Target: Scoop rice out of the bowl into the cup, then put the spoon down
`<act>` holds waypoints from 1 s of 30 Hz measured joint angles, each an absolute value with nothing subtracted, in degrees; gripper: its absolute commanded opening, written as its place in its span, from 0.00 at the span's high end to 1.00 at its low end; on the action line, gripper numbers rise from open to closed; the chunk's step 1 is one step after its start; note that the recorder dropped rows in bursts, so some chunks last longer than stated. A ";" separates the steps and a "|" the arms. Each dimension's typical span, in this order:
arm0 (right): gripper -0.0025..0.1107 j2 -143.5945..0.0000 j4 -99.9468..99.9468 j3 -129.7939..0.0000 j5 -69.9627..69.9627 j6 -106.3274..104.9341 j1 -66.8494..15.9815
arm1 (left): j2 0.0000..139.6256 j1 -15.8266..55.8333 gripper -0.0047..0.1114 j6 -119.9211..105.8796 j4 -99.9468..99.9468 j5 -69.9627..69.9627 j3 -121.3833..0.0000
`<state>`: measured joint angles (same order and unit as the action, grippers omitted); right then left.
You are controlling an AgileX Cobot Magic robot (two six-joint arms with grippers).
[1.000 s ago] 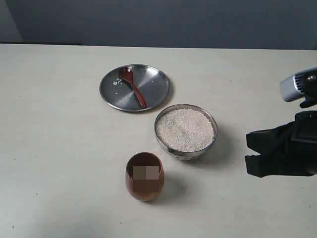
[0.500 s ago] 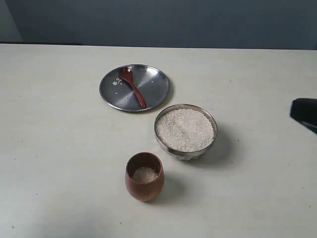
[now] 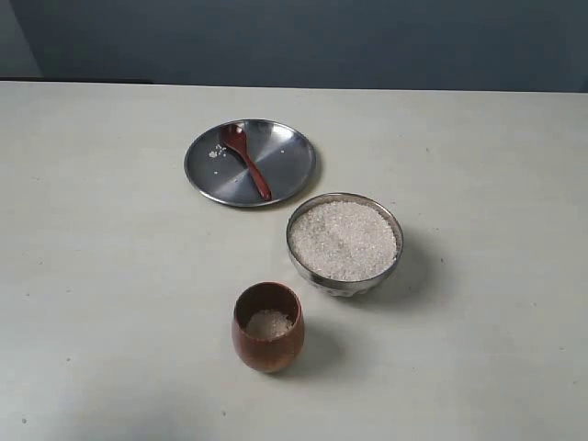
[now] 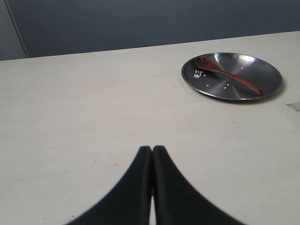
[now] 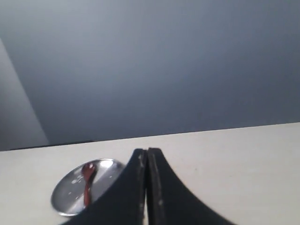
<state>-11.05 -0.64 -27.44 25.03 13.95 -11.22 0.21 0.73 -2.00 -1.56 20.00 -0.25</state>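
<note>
The spoon [image 3: 246, 162] is shown laid on a plate [image 3: 287, 152] near the bowl [image 3: 342, 286] of rice [image 3: 344, 239], the cup [image 3: 267, 347] partly filled on the bench [image 3: 110, 276]; the left tool [image 4: 152, 151] and right tool [image 5: 143, 152] are pressed closed on nothing, so only a stray sweep toppling the cup is judged a risk.

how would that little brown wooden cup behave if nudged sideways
The small rounded reddish-brown wooden cup narrows toward its base, so it may tip and roll. The white rice low inside probably steadies it, but could spill.

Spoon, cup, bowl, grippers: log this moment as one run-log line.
spoon on plate | cup holds rice | bowl rice-filled | left gripper shut | right gripper shut
</note>
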 measured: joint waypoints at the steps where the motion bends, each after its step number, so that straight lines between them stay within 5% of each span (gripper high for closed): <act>1: 0.97 -11.02 -0.64 -27.44 25.03 13.95 -9.46 | 0.21 0.73 0.96 -2.00 -1.56 20.00 -0.25; 10: 0.97 -10.74 -0.64 -27.44 25.03 13.95 2.73 | 0.21 0.73 0.96 -2.00 -1.56 20.00 -0.25; 30: 0.97 -10.74 1.68 -27.30 21.60 10.16 3.39 | 0.21 0.73 0.96 -2.00 -1.44 20.00 -0.25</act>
